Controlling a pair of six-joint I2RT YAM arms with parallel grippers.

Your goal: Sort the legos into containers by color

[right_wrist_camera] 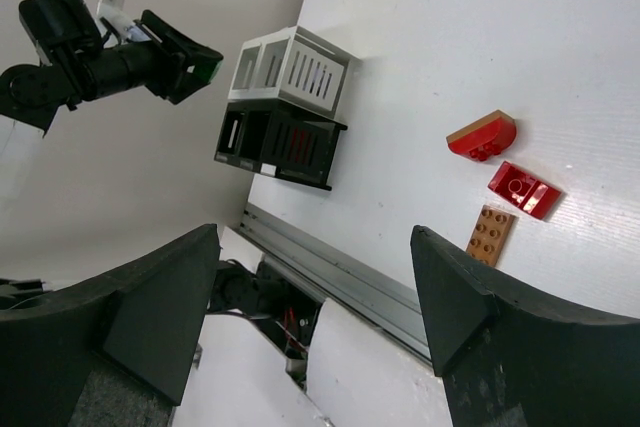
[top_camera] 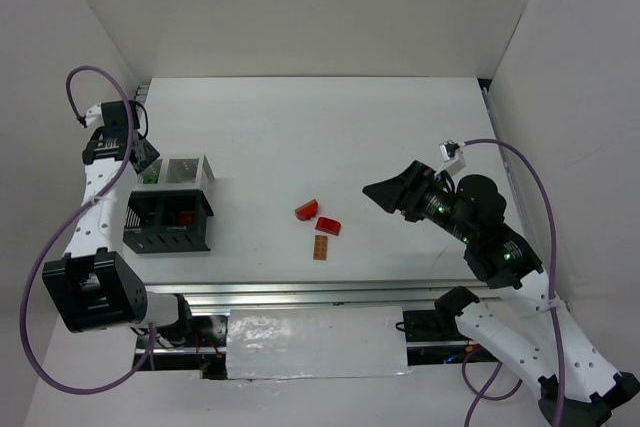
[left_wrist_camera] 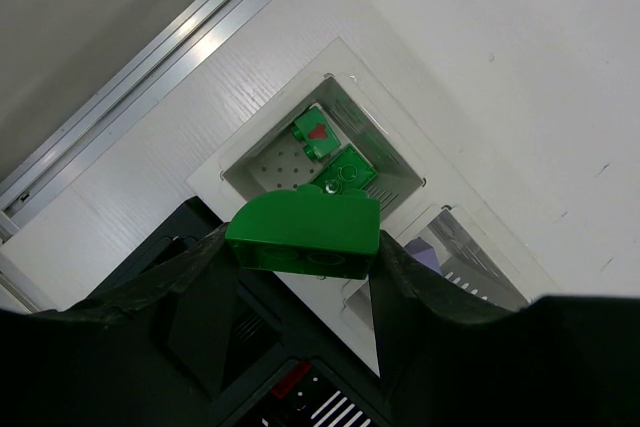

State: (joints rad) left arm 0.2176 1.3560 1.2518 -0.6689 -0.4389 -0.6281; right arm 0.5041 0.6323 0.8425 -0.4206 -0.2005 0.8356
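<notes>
My left gripper [left_wrist_camera: 305,250] is clamped on a green brick [left_wrist_camera: 303,229], one finger on each end, and holds it in the air above the white bin [left_wrist_camera: 262,152] at the far left corner of the cluster. Two green bricks [left_wrist_camera: 330,150] lie in that bin, one of them with a red mark on top. The second white bin [left_wrist_camera: 478,269] sits just beside it, and I can make out something pale lavender at its edge but cannot tell what it is. The two black bins [top_camera: 168,227] stand touching the white ones on the near side, with a bit of red showing in one of them. My right gripper [top_camera: 383,194] hovers over the table [top_camera: 300,127] with its fingers spread wide and nothing between them. Near it, to its left, three loose pieces lie on the table: a curved red brick [right_wrist_camera: 482,135], a flat red brick [right_wrist_camera: 523,190] just beside it, and an orange-brown brick [right_wrist_camera: 489,235] closest to the near edge, all well apart from the bins.
</notes>
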